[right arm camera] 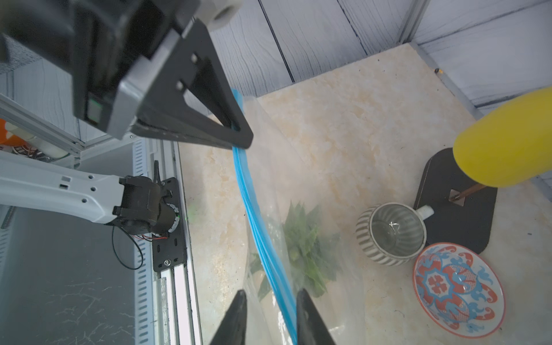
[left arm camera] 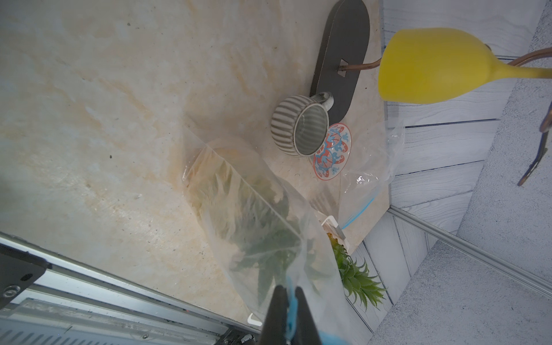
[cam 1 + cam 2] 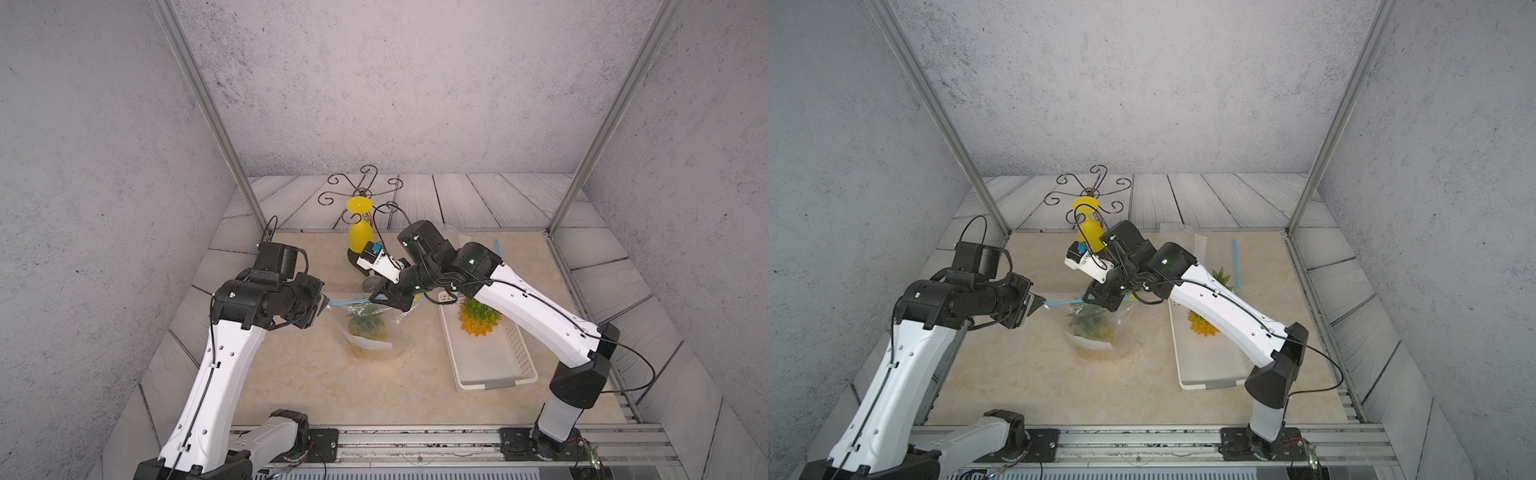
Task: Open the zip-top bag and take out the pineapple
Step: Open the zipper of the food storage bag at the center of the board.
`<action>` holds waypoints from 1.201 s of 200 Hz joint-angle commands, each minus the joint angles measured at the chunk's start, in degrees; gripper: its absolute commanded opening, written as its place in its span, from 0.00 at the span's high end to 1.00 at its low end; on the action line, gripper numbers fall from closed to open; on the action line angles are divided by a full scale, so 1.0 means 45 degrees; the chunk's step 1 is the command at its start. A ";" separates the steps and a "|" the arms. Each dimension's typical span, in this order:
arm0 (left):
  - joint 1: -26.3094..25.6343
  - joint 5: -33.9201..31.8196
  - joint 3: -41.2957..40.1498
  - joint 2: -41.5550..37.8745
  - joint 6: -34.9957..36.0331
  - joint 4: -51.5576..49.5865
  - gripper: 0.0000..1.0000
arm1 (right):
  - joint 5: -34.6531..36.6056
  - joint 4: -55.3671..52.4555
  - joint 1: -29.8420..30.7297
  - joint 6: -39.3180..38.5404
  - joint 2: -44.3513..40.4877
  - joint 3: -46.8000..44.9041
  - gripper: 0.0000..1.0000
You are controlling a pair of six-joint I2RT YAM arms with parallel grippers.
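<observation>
Clear plastic zip-top bags (image 3: pixel 376 336): two, spare (image 3: pixel 1185 239) at one o'clock.
Yellow-green pineapples (image 3: pixel 368 326): two, one bagged.
Left tool (image 2: pixel 288 294): clamped on zip (image 1: pixel 254 215).
Right tool (image 1: pixel 270 294): apart, astride zip.

Both top views look steeply down from high over the base rail (image 3: pixel 415 438), far enough back to hold the whole bench (image 3: pixel 316 386). The wrist cameras ride close behind the left hand (image 2: pixel 288 291) and the right hand (image 1: pixel 270 295), facing the bench. Both catch the zip-top bag (image 2: pixel 254 209), the striped cup (image 2: pixel 298 125) and the patterned saucer (image 2: pixel 333 152).
</observation>
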 commanded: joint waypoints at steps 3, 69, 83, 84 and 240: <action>-0.0178 -0.0181 0.0119 -0.0088 0.0342 0.0141 0.98 | -0.0029 -0.0181 0.0375 -0.0241 0.0712 0.0509 0.68; -0.0315 -0.0125 0.0155 -0.0191 0.0509 0.0228 1.00 | 0.1645 -0.0367 0.0932 -0.0675 0.2181 0.2006 0.73; -0.0320 -0.0132 0.0207 -0.0167 0.0591 0.0152 1.00 | 0.1746 -0.0352 0.0941 -0.0672 0.2195 0.2102 0.74; -0.0320 -0.0134 0.0207 -0.0162 0.0603 0.0130 1.00 | 0.1746 -0.0359 0.0936 -0.0673 0.2193 0.2104 0.74; -0.0340 -0.0397 0.0363 0.0000 0.1088 0.0244 1.00 | -0.3153 -0.1443 -0.0874 0.1236 0.1411 0.1626 0.66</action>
